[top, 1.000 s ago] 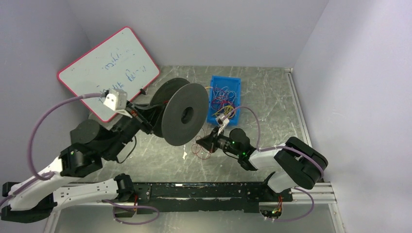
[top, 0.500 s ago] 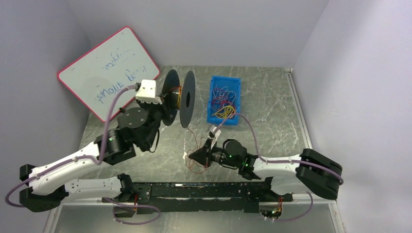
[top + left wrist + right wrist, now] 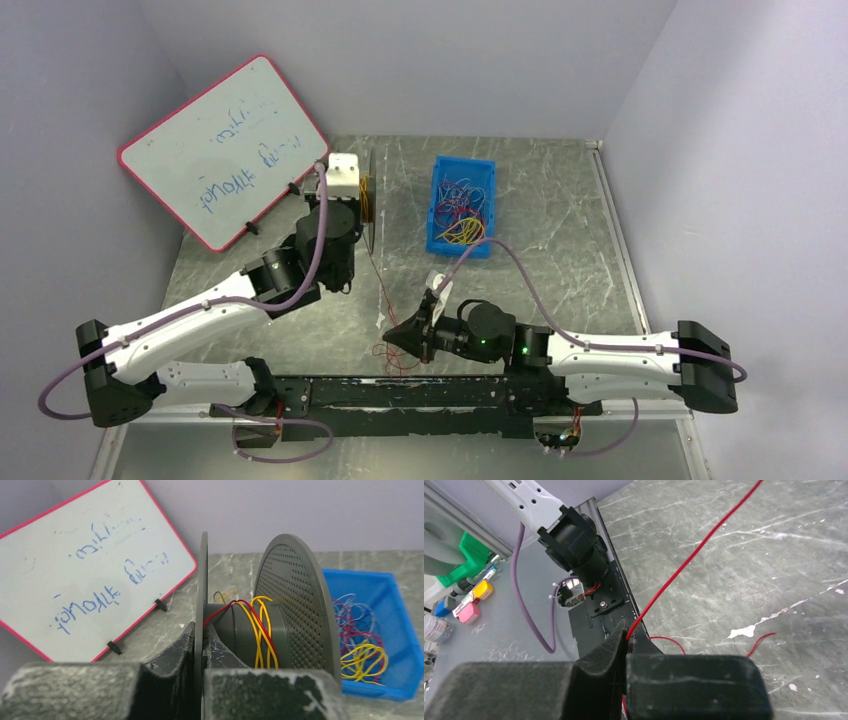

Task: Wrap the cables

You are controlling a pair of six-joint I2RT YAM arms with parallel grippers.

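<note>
My left gripper (image 3: 203,632) is shut on the near flange of a dark grey spool (image 3: 295,605), seen edge-on in the top view (image 3: 369,200). Yellow cables and a red cable (image 3: 255,620) are wound on its hub. The red cable (image 3: 381,285) runs from the spool down across the table to my right gripper (image 3: 397,335). That gripper is shut on the red cable (image 3: 684,565) near the table's front edge (image 3: 628,636). Loose red loops (image 3: 392,355) lie below it.
A blue bin (image 3: 461,205) with several red, yellow and blue-purple cables stands right of the spool; it also shows in the left wrist view (image 3: 380,635). A red-framed whiteboard (image 3: 225,145) leans at the back left. The black arm rail (image 3: 400,395) runs along the front edge.
My left arm has swung the spool back, turning it edge-on. My right gripper has moved forward and left, stretching the red cable.
</note>
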